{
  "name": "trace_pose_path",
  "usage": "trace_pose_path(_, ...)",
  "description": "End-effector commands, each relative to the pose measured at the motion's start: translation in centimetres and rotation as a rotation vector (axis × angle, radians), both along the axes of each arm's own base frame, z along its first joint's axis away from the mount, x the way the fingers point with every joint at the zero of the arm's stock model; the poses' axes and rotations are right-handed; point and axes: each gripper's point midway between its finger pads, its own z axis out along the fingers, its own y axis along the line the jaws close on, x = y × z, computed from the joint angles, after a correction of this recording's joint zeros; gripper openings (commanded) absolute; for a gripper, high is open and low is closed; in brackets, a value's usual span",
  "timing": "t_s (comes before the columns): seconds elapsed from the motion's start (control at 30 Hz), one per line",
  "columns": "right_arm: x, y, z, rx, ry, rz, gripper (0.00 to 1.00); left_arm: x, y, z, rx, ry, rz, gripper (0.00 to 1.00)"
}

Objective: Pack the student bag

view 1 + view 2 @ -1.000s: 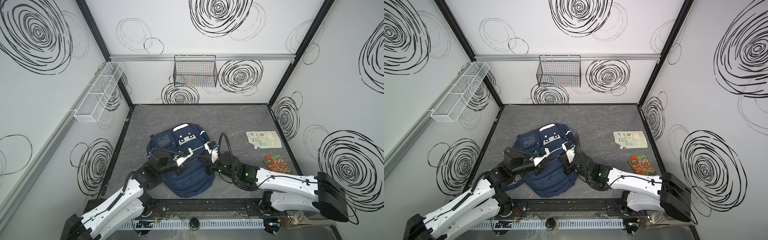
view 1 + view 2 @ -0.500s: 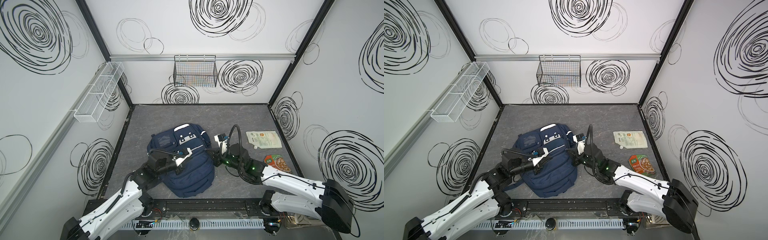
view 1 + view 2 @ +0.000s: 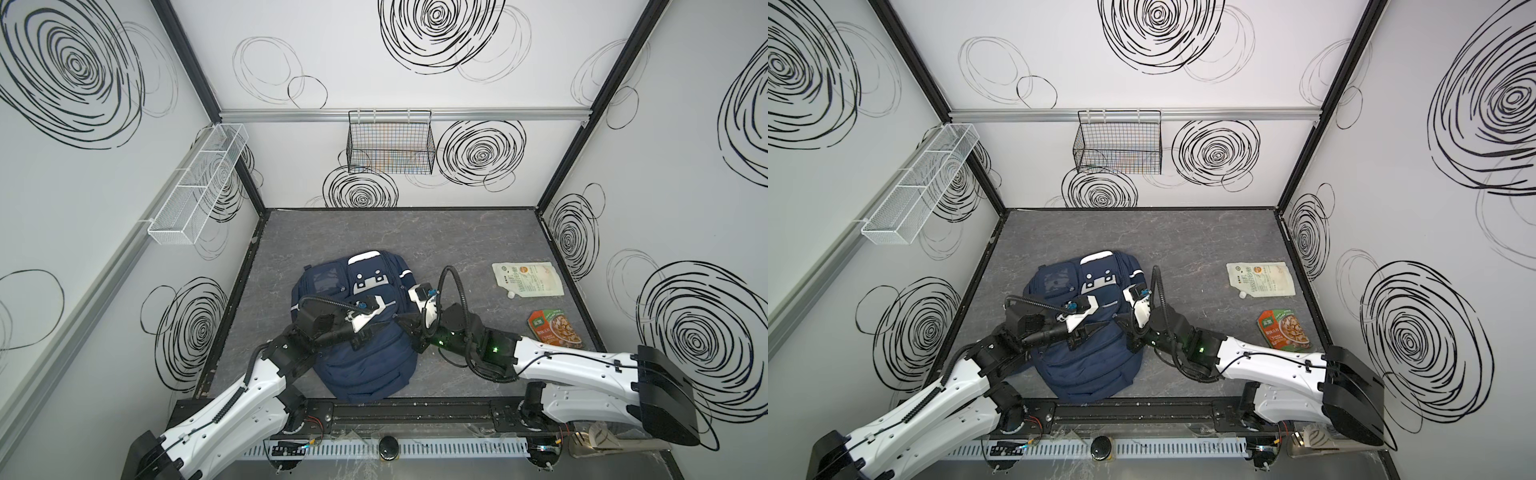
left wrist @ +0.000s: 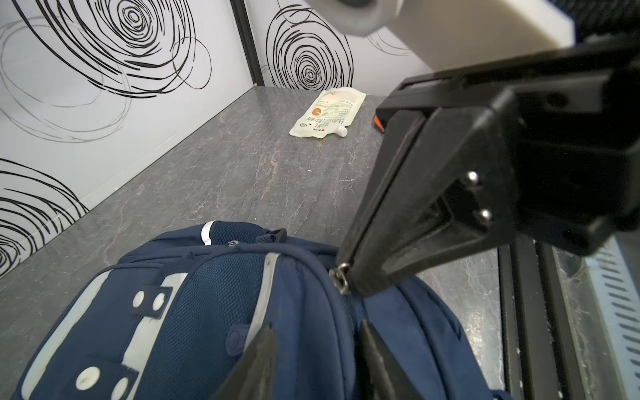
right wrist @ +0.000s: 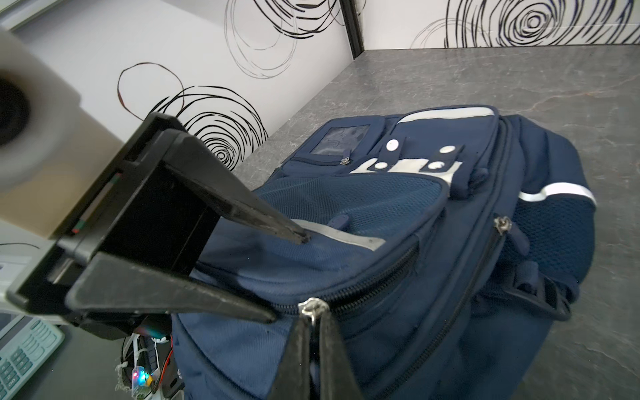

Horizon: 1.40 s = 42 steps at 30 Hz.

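**Bag: pose and state**

Bag (image 3: pixel 365 365) (image 3: pixel 1088 370): navy fabric backpack, lying front-up on the table (image 3: pixel 374 237). It sits left of middle, with its rounded end at the table's near edge and its pocket end toward the back wall.

Front face: white patch crossed by navy tabs with pale studs, and a small window pocket beside it. Mesh panels; silver stripes on the pocket rim and the sides.

Body soft and slumped. Dark strap loop at one side.

Silver zip pull (image 5: pixel 313 307) (image 4: pixel 341 277) stands up from the main zip. Cannot tell if the compartment is open.
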Motion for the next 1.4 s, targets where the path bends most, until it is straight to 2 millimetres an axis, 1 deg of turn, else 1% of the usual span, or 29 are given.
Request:
trace_pose_path(0.0, 0.0, 1.6, 4.7, 0.115, -0.094, 0.028, 0.0, 0.0, -0.6, 2.0, -0.036, -0.046, -0.028, 0.32)
trace_pose_path(0.03, 0.1, 1.5, 4.8, 0.112, -0.098, 0.023, 0.0, 0.0, -0.6, 2.0, -0.034, -0.051, -0.029, 0.25)
trace_pose_path(0.13, 1.0, 0.9, 4.4, 0.086, -0.109, -0.031, 0.0, 0.1, -0.4, 2.1, -0.031, -0.062, -0.026, 0.0)
trace_pose_path(0.23, 2.8, -0.7, 3.6, 0.043, -0.11, -0.129, 0.0, 0.1, -0.3, 2.2, -0.027, -0.078, -0.018, 0.0)
trace_pose_path(0.33, 4.6, -2.5, 2.5, 0.027, -0.083, -0.187, 0.0, 0.0, -0.1, 2.4, -0.031, -0.095, -0.014, 0.0)
trace_pose_path(0.43, 6.6, -4.8, 1.4, 0.031, -0.033, -0.254, 0.0, 0.0, 0.1, 2.7, -0.037, -0.111, -0.007, 0.0)
trace_pose_path(0.5, 7.9, -6.5, 0.2, 0.025, 0.01, -0.318, 0.0, 0.0, 0.1, 2.7, -0.037, -0.117, -0.005, 0.0)
trace_pose_path(0.57, 8.7, -7.6, -0.8, 0.014, 0.051, -0.356, 0.0, 0.0, 0.2, 2.7, -0.037, -0.119, -0.006, 0.0)
trace_pose_path(0.6, 8.8, -7.6, -1.1, 0.015, 0.068, -0.349, 0.0, -0.1, 0.1, 2.7, -0.039, -0.119, -0.008, 0.0)
trace_pose_path(0.8, 7.7, -6.0, -0.8, 0.066, 0.123, -0.254, 0.0, -0.1, 0.1, 2.6, -0.04, -0.111, -0.01, 0.0)
trace_pose_path(0.83, 7.5, -5.7, -0.6, 0.073, 0.126, -0.242, 0.0, 0.1, 0.1, 2.6, -0.043, -0.11, 0.002, 0.06)
trace_pose_path(0.87, 7.3, -5.5, -0.4, 0.081, 0.126, -0.229, 0.0, 0.4, 0.2, 2.6, -0.049, -0.105, 0.021, 0.3)
trace_pose_path(0.9, 7.0, -5.2, 0.0, 0.088, 0.118, -0.216, 0.0, 0.6, 0.1, 2.6, -0.053, -0.095, 0.025, 0.38)
trace_pose_path(0.97, 6.2, -4.4, 0.9, 0.1, 0.084, -0.179, 0.0, 0.3, -0.2, 2.2, -0.051, -0.077, 0.0, 0.41)
trace_pose_path(1.0, 5.6, -3.8, 1.4, 0.106, 0.063, -0.151, 0.0, 0.1, -0.5, 2.1, -0.054, -0.066, -0.018, 0.45)
trace_pose_path(1.07, 4.6, -2.7, 2.4, 0.112, 0.022, -0.107, 0.0, -0.2, -1.0, 1.6, -0.051, -0.039, -0.051, 0.47)
trace_pose_path(1.17, 3.4, -1.3, 3.3, 0.107, -0.02, -0.064, 0.0, -0.1, -1.4, 1.0, -0.033, -0.002, -0.065, 0.47)
trace_pose_path(1.23, 2.7, -0.6, 3.5, 0.111, -0.03, -0.039, 0.0, 0.1, -1.5, 0.7, -0.022, 0.018, -0.058, 0.46)
trace_pose_path(1.37, 1.4, 0.6, 3.9, 0.131, -0.018, 0.033, 0.0, 0.0, -1.7, 1.0, -0.033, 0.03, -0.058, 0.46)
